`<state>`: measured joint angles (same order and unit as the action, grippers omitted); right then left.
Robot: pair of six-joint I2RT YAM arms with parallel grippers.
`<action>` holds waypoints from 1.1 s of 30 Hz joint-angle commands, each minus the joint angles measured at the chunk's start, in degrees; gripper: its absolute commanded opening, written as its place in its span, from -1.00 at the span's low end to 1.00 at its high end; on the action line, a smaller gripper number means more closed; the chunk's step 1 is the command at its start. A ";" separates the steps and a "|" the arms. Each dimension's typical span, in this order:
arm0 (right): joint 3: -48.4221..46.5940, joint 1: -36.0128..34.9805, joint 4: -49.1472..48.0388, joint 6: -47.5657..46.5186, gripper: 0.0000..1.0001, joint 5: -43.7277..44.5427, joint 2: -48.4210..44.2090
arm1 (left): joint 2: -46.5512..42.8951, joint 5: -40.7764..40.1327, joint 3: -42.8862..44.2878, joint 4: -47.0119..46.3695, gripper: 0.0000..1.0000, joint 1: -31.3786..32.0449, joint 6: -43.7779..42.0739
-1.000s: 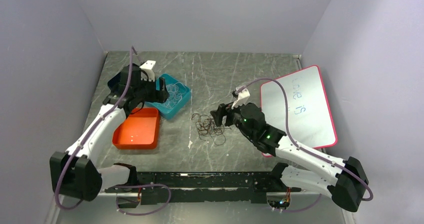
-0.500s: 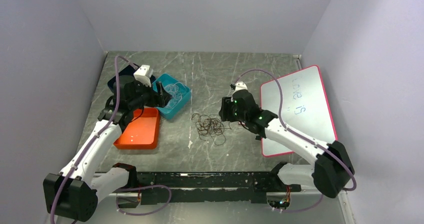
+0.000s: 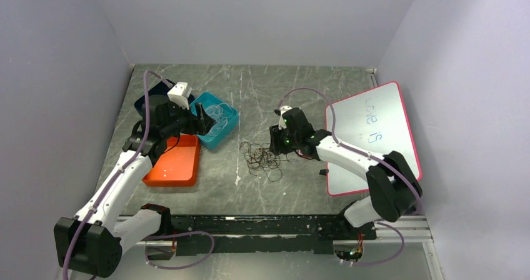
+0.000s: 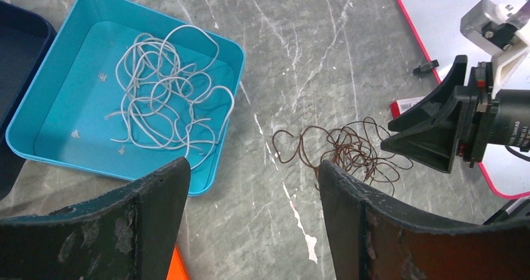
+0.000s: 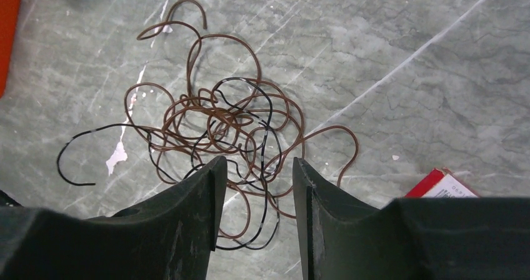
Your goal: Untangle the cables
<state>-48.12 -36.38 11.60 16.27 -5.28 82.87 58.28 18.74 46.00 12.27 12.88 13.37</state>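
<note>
A tangle of thin brown and black cables (image 3: 261, 157) lies on the grey marble table (image 3: 300, 92); it also shows in the right wrist view (image 5: 225, 124) and the left wrist view (image 4: 350, 152). Whitish-grey cables (image 4: 165, 95) lie coiled in the teal tray (image 3: 220, 130). My right gripper (image 3: 275, 144) is open at the tangle's right edge, its jaws above the strands with nothing between them (image 5: 253, 174). My left gripper (image 3: 201, 119) is open and empty over the teal tray's near edge (image 4: 250, 186).
An orange tray (image 3: 175, 161) sits in front of the teal one and a dark blue tray (image 3: 142, 102) behind it. A pink-rimmed whiteboard (image 3: 375, 136) lies at the right, with a small red item (image 5: 440, 183) at its edge.
My right gripper has come down towards the tangle, turning as it went. My left gripper barely moved at the teal tray and is now still.
</note>
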 commanded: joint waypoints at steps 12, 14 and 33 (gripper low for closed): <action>-0.97 0.43 -5.55 -2.59 -0.43 0.20 4.31 | 0.19 2.42 -0.60 -2.08 0.58 -0.44 0.46; -1.03 0.43 -5.70 -3.17 -0.58 -0.22 3.97 | 0.09 2.44 -0.76 -2.33 0.59 -0.45 0.63; -2.08 0.41 -2.86 -6.51 -1.00 -0.52 -12.20 | 0.36 16.34 -3.35 -18.09 0.90 -0.27 3.37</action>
<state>-47.57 -36.34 7.81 11.25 -5.65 75.07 58.67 29.02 42.94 3.01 12.88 15.70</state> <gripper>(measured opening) 0.013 0.943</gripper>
